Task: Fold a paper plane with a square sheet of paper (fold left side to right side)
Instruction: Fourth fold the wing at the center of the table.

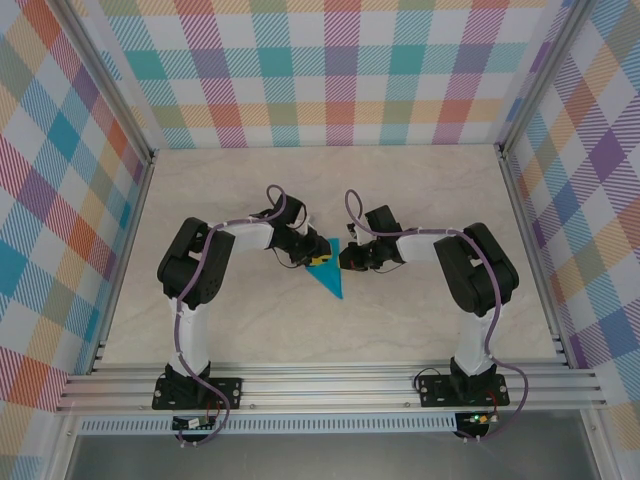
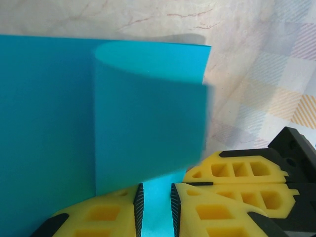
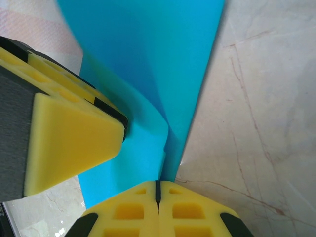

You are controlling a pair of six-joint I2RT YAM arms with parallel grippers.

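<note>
Closest to the lens, the right end effector [image 3: 158,185] has its two yellow fingers [image 3: 133,212] pressed together with no gap at the seam. The edge of the blue paper [image 3: 148,49] runs down into that seam, so it is clamped on the paper. From there the paper rises in a soft bend and spreads away over the pale marbled bench [image 3: 256,123]. In the left wrist view the left end effector [image 2: 157,197] holds its black-faced pads a little apart. A strip of the blue paper [image 2: 49,123] fills the gap, and whether the pads bear on it I cannot tell. Beyond those fingers one flap of the paper curls up and over the flat layer, its fold still rounded and uncreased, throwing a shadow on the bench [image 2: 237,49]. A yellow finger [image 2: 237,170] of the right end effector sits just beside the left one's right finger. In the right wrist view, one finger [image 3: 74,143] of the left end effector touches the paper at its tip. From above, the two arms reach inward and their end effectors, left [image 1: 318,258] and right [image 1: 345,262], meet at mid-bench over the paper [image 1: 330,282]. The paper shows there as a narrow blue triangle pointing toward the arm bases. Plaid walls [image 1: 330,70] enclose the bench [image 1: 300,180].
</note>
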